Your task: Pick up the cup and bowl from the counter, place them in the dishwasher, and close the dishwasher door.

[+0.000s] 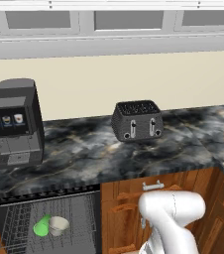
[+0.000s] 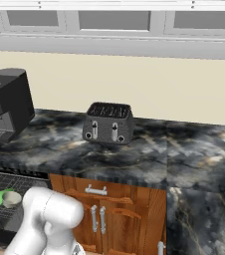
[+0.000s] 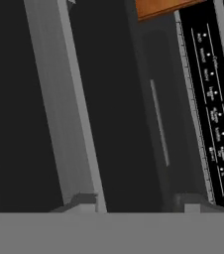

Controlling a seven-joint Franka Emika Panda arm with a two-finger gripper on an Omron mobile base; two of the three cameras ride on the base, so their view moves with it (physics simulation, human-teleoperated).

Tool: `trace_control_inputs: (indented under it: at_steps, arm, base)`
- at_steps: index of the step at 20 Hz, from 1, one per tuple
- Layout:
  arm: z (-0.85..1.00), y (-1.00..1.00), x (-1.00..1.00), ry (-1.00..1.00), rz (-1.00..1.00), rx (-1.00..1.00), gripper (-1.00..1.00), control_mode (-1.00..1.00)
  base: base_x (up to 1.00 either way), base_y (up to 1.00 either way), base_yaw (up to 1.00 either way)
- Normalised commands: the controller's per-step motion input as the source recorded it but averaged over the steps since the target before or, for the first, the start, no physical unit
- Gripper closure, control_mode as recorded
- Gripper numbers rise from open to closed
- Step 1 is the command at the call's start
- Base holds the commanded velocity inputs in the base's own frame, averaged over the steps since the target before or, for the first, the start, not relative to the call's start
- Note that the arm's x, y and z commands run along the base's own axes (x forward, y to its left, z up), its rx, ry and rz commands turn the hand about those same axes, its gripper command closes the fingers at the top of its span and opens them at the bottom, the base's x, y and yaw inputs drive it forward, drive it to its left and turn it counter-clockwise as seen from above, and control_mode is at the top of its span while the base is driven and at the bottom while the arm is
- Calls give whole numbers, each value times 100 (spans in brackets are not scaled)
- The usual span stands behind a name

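The small bright green tapered cup [image 1: 42, 225] lies tipped against the shallow cream round bowl [image 1: 59, 225] on the open dishwasher's wire rack [image 1: 15, 223], so loading looks done; the gripper [image 3: 136, 203], fingertips apart and empty, hangs near the dark door panel [image 3: 158, 119], probably to shut it.

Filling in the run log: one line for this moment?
cup and bowl: in dishwasher rack, touching | counter: toaster, coffee machine | door: open | hand: close to dark panel
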Motion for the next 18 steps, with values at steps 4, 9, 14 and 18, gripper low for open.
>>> trace_control_inputs:
  at_steps: [4,9,14,18]
  arm:
    - [-74,58,0,-1,0,-1,-100,-100]
    - [-72,60,0,0,0,-4,-100,-100]
    - [-79,48,0,-2,0,-13,-100,-100]
    - [-81,40,0,-4,0,-17,-100,-100]
  base:
    - [0,0,0]
    - [0,0,0]
    - [0,0,0]
    - [0,0,0]
